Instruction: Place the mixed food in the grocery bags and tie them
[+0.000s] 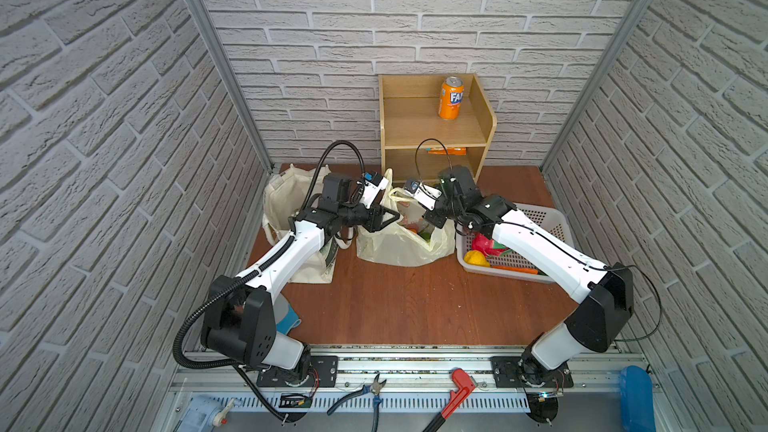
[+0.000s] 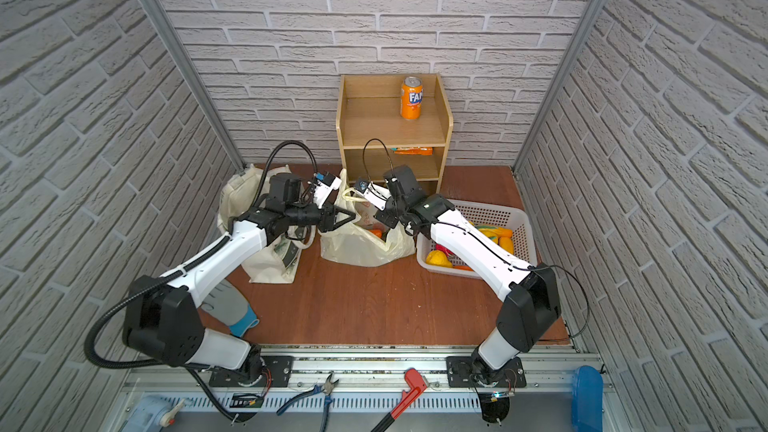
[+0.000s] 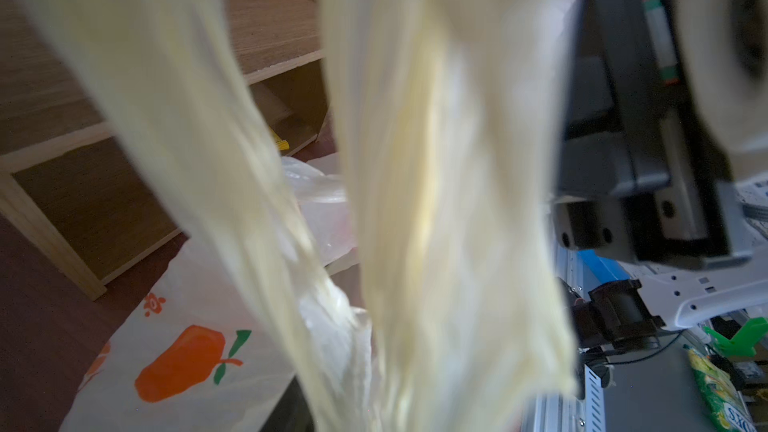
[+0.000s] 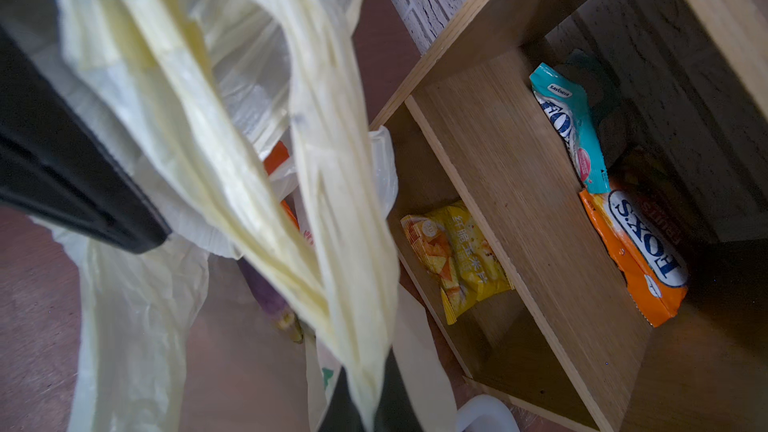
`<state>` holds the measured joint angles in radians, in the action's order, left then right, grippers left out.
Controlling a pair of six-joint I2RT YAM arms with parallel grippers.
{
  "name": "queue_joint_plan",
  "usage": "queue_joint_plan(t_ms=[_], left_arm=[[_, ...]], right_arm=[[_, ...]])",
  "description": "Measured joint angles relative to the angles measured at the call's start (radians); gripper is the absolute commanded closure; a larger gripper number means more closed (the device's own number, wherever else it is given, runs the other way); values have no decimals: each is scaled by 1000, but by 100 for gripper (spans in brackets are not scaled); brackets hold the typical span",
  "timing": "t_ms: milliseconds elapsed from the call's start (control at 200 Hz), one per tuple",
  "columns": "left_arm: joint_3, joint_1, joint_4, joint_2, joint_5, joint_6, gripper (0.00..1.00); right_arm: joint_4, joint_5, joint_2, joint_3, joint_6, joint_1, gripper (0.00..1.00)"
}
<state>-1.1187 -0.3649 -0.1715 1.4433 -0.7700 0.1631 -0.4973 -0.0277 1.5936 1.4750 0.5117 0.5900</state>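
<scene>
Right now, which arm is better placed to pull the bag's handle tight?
Right, probably. The right gripper is shut on the handle of the bag, which runs between its fingers in the wrist view; the left gripper's hold is unclear.

White faux-brick walls, reddish-brown wood floor, light-wood shelf unit against the back wall, even lighting.
</scene>
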Motion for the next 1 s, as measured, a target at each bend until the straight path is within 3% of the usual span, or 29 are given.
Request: queue_joint_plan(t_ms=[700, 995], left_arm=[[51, 50, 126, -60, -71, 79, 42], [58, 50, 169, -60, -92, 103, 45]], right_arm=[[7, -15, 15, -14, 21, 74, 94], [4, -24, 24, -13, 24, 74, 94]])
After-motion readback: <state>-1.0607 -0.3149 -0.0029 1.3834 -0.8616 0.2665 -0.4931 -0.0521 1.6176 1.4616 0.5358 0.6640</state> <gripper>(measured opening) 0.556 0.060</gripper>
